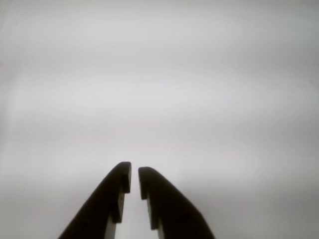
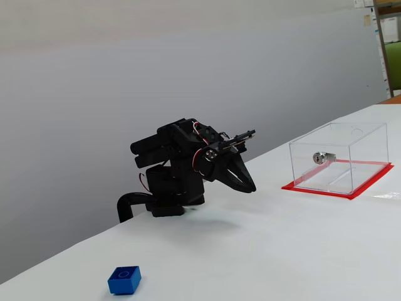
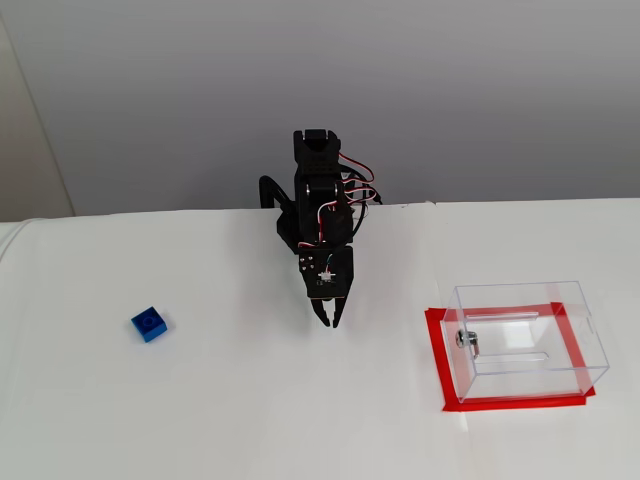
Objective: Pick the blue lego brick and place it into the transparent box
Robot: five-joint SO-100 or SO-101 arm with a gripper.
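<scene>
Farthest left in the fixed view from above, the blue brick (image 3: 149, 324) sits alone on the white table (image 3: 220, 420), stud up and turned a little askew, well apart from everything else; the lower fixed view shows it near the front edge, again by itself, with bare table all round, so I judge a reach from above would meet nothing in the way. In the middle stands the black arm (image 3: 322, 205), folded back over its base at the far edge of the table, its forearm tipped down so that the gripper (image 3: 329, 320) hangs just above the surface, pointing forward between the two things and at neither; this looks like a resting pose, with the pick not yet begun. In the wrist view the gripper (image 1: 134, 175) enters from below, its two dark fingers drawn nearly together with only a thin slit of light between the tips, and nothing held; beyond them is only blank white table, since the camera faces away from the brick. To the right lies the clear box (image 3: 525, 338), standing in a red tape outline that marks its place, a small silver lock (image 3: 466, 339) on the wall facing the arm. Its top looks open, though I cannot be sure, and nothing lies inside, so the whole job remains to be done.
</scene>
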